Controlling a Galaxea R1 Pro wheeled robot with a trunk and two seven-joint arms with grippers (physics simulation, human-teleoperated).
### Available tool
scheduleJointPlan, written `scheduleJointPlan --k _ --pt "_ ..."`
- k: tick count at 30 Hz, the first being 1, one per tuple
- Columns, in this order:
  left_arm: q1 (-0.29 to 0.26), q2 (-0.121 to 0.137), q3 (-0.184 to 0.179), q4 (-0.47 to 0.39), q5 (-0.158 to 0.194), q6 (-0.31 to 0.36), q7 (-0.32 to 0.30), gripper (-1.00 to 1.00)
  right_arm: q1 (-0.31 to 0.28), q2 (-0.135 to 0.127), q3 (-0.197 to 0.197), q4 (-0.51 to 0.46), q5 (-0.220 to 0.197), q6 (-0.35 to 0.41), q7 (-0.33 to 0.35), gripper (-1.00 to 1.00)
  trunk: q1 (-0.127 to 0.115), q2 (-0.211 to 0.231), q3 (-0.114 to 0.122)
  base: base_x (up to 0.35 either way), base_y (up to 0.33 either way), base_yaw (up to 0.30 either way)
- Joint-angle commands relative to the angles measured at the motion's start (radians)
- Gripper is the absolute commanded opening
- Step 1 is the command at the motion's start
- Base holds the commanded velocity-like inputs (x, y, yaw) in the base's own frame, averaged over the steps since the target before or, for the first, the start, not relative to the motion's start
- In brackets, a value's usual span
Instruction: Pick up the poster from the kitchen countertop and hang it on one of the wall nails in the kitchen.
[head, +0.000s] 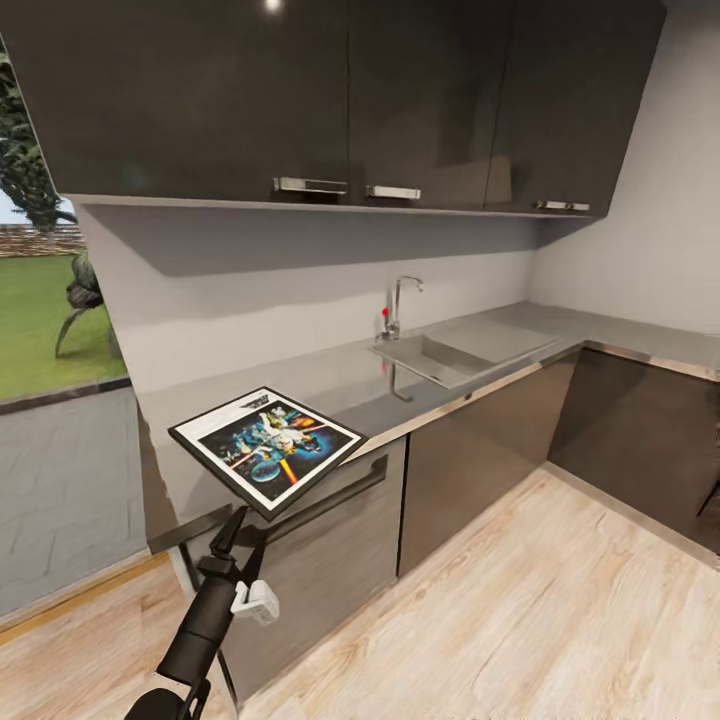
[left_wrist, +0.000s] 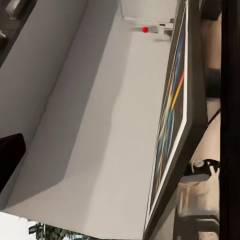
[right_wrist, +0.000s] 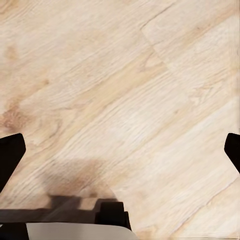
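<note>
Head view: the rectangular black-framed poster with white border and colourful space art (head: 267, 448) lies nearly flat, jutting out past the front edge of the long grey brushed-metal surface (head: 560, 335) near its left end, only its near corner over the floor. The left pincer (head: 238, 530) reaches up to the overhanging near corner from below; it seems to be clamped on the frame there, though the fingertips are hidden under it, so I cannot tell for sure. In the left wrist view the poster (left_wrist: 176, 125) runs edge-on right beside the camera. The right pincer (right_wrist: 120, 150) hangs spread wide over the pale wooden floor (right_wrist: 125, 90), holding nothing.

The step in hand looks like the pickup, with the poster being drawn off the surface. Next comes lifting it clear, finding a wall nail, none of which I can make out here, and carrying it there.

Count: one poster, one inset sink (head: 440, 357), one chrome tap (head: 398, 303), three handles on the dark upper cabinets (head: 310, 185).
</note>
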Motion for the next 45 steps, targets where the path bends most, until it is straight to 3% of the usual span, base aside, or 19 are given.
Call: scheduleJointPlan --k 1,34,45 --pt "0.0 -0.001 0.001 0.0 -0.011 -0.003 0.006 1.0 -0.001 0.0 0.0 0.001 0.0 -0.003 0.0 1.0 0.0 0.0 0.0 0.0 0.0 -0.192" --pt "0.0 -0.001 -0.001 0.067 -0.011 0.002 0.006 1.0 -0.001 0.0 0.0 0.001 0.0 -0.003 0.0 1.0 0.0 0.0 0.0 0.001 0.0 -0.015" --pt "0.0 -0.001 0.003 0.078 -0.008 0.003 0.006 1.0 -0.001 0.0 0.0 0.001 0.0 -0.003 0.0 1.0 0.0 0.0 0.0 0.115 0.025 0.0"
